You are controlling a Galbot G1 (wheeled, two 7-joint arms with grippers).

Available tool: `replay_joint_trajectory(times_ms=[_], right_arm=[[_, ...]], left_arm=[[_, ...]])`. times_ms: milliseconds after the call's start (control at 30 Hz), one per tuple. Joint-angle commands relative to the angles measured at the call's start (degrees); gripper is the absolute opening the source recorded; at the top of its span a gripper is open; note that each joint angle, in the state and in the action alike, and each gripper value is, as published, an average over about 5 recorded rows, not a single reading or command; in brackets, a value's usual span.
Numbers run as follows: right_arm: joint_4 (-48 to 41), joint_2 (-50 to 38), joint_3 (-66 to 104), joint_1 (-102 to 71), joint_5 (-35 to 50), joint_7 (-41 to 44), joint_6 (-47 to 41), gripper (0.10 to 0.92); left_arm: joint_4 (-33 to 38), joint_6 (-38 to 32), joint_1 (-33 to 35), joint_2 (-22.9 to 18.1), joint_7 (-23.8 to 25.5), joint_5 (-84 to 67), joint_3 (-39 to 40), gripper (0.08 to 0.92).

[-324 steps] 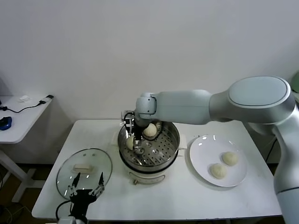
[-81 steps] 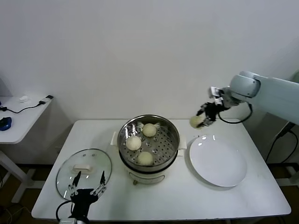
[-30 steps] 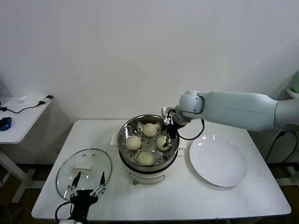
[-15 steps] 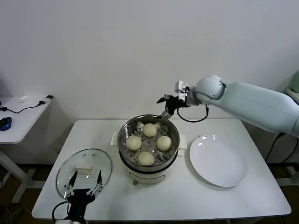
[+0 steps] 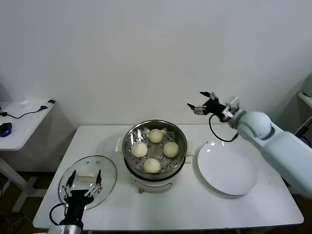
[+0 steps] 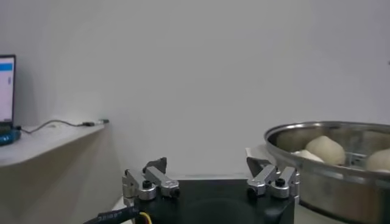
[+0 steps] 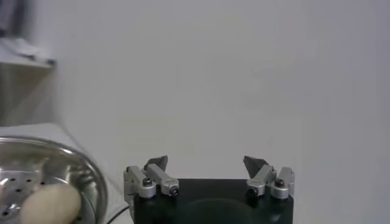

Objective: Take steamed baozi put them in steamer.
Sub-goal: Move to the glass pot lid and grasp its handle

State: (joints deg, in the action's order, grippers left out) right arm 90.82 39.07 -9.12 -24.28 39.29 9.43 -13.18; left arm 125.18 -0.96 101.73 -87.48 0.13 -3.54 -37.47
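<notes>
Four cream-white baozi lie in the steel steamer (image 5: 133, 135): one at the back (image 5: 156, 135), one at the left (image 5: 139, 149), one at the right (image 5: 170, 149), one at the front (image 5: 152, 165). The steamer sits on a cream-white pot (image 5: 152, 184). My right gripper (image 5: 202, 102) is open and empty, raised in the air to the right of and above the steamer. My left gripper (image 5: 83, 176) is open and empty, raised in the air at the table's front left, over the glass lid. The steamer's rim (image 6: 323, 130) and baozi (image 6: 325, 149) show in the left wrist view; one baozi (image 7: 52, 204) shows in the right wrist view.
A flat white plate (image 5: 227, 167) lies bare to the right of the pot. A round glass lid (image 5: 105, 165) with a cream handle lies at the table's front left. A side table (image 5: 19, 122) with cables stands at the far left.
My right gripper set the fourth baozi into the steamer's right side, let go, and rose away to the right. The left gripper has lifted slightly over the lid.
</notes>
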Motion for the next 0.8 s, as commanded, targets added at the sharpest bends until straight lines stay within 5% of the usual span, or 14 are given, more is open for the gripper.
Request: replay_joint_trajectory(times_ms=[33, 367, 667, 800], right_arm=[[6.1, 6.9, 53.4, -51.7, -10.2, -1.9, 11.7, 0.823], [3.7, 19.4, 57.9, -65.1, -12.5, 1.1, 26.9, 0.823], [1.6, 27.2, 53.1, -67.3, -16.1, 0.1, 31.8, 0.823], [1.3, 29.3, 51.3, -66.6, -17.8, -0.4, 31.9, 0.823]], left_arm=[[-2.5, -5.1, -2.5, 3.3, -3.9, 8.9, -1.6, 0.823], [-7.7, -9.6, -3.2, 6.4, -9.3, 22.7, -3.7, 0.823], [-20.0, -13.5, -3.3, 9.4, -26.6, 59.1, -4.9, 0.823], [-26.4, -12.2, -3.5, 12.1, -30.0, 67.4, -4.0, 0.823]])
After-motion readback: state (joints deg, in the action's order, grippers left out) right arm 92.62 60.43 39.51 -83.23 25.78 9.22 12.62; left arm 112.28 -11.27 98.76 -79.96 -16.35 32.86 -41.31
